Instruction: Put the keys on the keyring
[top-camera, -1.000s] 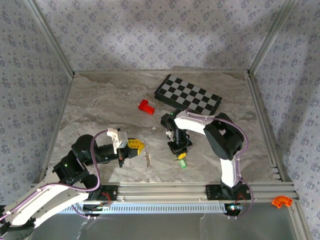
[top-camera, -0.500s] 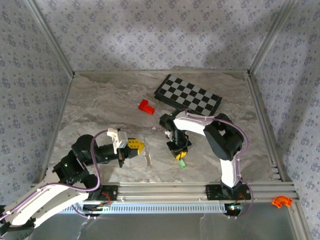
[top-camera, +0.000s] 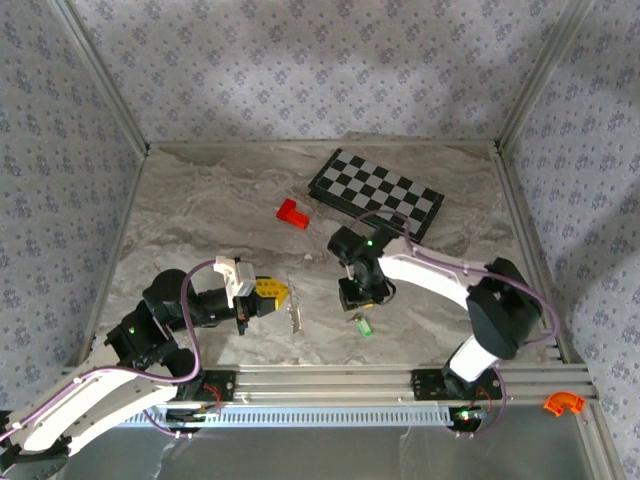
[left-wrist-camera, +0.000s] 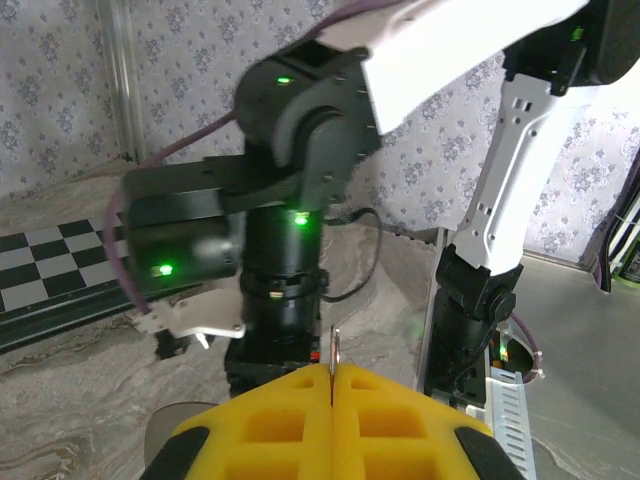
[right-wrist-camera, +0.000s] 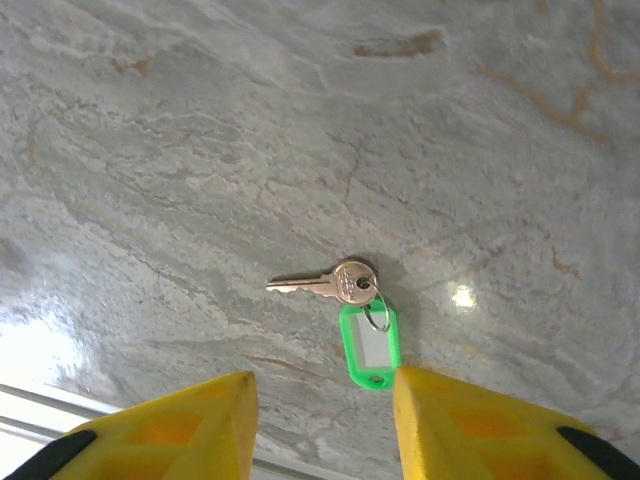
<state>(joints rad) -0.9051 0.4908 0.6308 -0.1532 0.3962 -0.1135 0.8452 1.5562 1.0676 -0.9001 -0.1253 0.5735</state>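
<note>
The keys are a small green tag (right-wrist-camera: 369, 345) joined by a little ring to a brass-coloured key (right-wrist-camera: 325, 283). They lie flat on the marble table, and the green tag (top-camera: 364, 325) sits just in front of my right arm. My right gripper (right-wrist-camera: 322, 385) hovers open above them, one yellow finger on each side, touching nothing; it (top-camera: 360, 298) points down. My left gripper (top-camera: 281, 292) is shut on the keyring (top-camera: 296, 314), a thin silvery toothed strip. Its edge, the keyring (left-wrist-camera: 334, 350), sticks up between the closed yellow pads.
A black-and-grey chessboard (top-camera: 375, 192) lies at the back right, with a red block (top-camera: 292, 213) left of it. Aluminium rails (top-camera: 330, 380) run along the near edge. An orange piece (top-camera: 563, 403) sits outside the frame at the lower right.
My right arm has swung its elbow out to the right and drawn its gripper up and back from the green tag. The left arm and the keyring have not moved.
</note>
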